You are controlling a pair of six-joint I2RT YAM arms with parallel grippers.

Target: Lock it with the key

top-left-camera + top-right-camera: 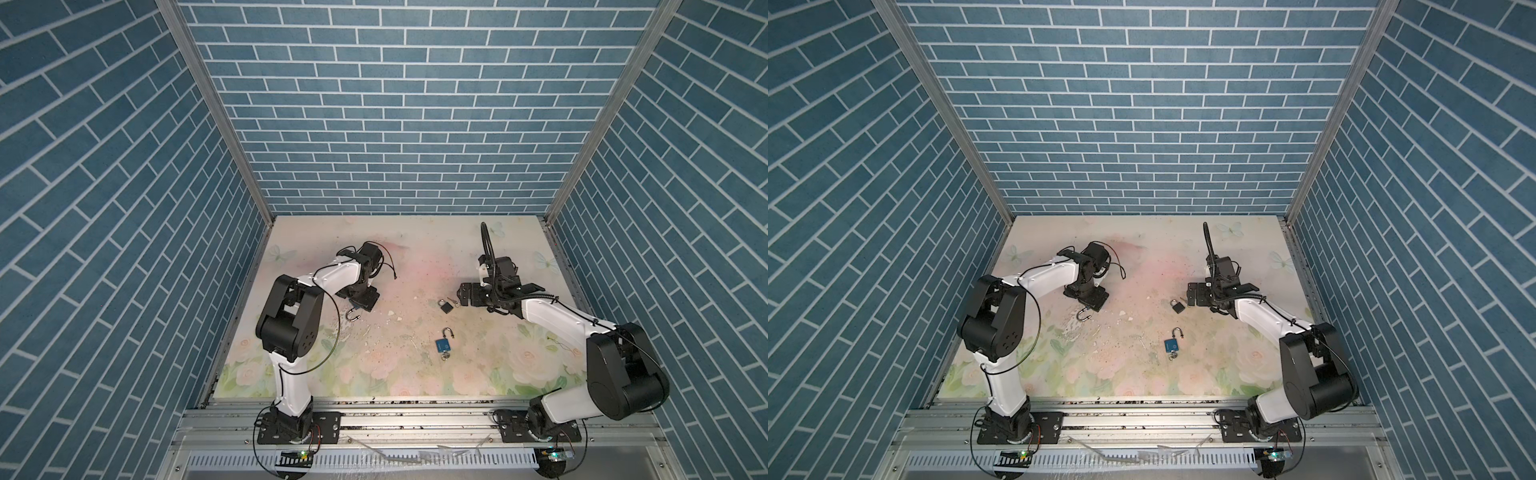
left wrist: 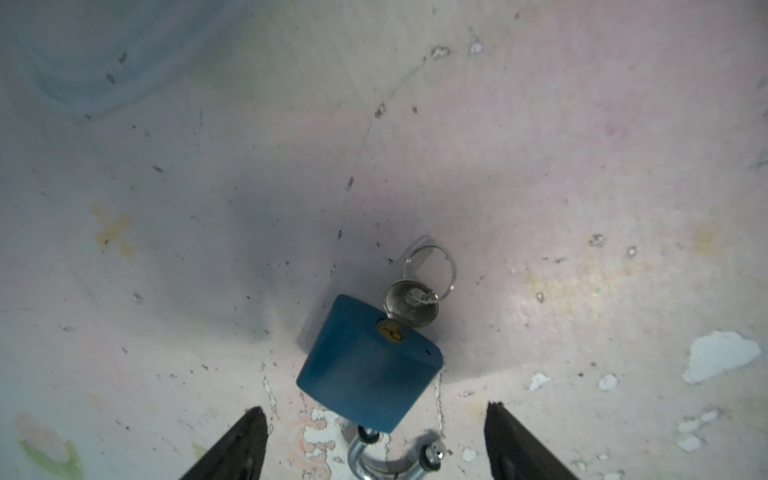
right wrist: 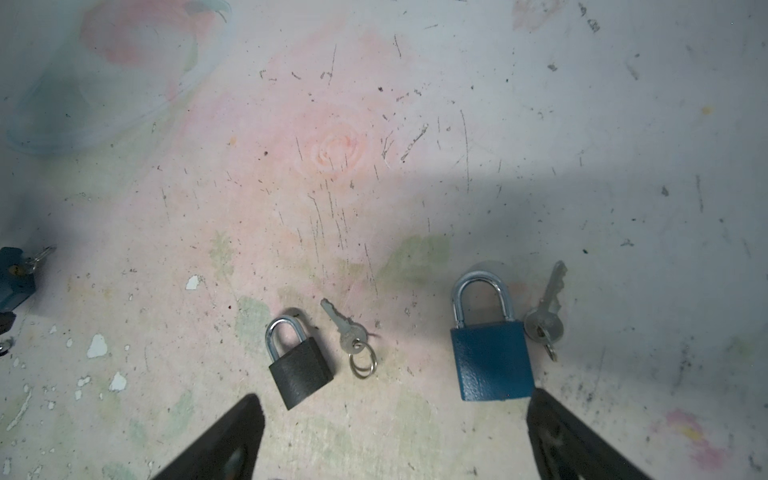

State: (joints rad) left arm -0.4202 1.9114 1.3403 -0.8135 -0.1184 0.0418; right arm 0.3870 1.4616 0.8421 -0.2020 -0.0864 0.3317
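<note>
A blue padlock (image 2: 365, 374) lies on the floral table with its key (image 2: 411, 305), on a ring, in the keyhole. Its steel shackle (image 2: 374, 453) is open, with one leg free of the body. In both top views the shackle (image 1: 352, 316) pokes out from under my left gripper (image 1: 360, 302). In the left wrist view the left gripper (image 2: 375, 406) is open, its fingers wide on either side of the shackle and touching nothing. My right gripper (image 3: 394, 394) is open over a black padlock (image 3: 300, 365) with a loose key (image 3: 347, 332).
A shut blue padlock (image 3: 490, 361) with a key (image 3: 542, 320) beside it lies by one finger of the right gripper. Another blue padlock (image 1: 443, 344) lies nearer the front. Blue brick walls (image 1: 124, 208) enclose the table, and a metal rail (image 1: 415, 419) runs along the front.
</note>
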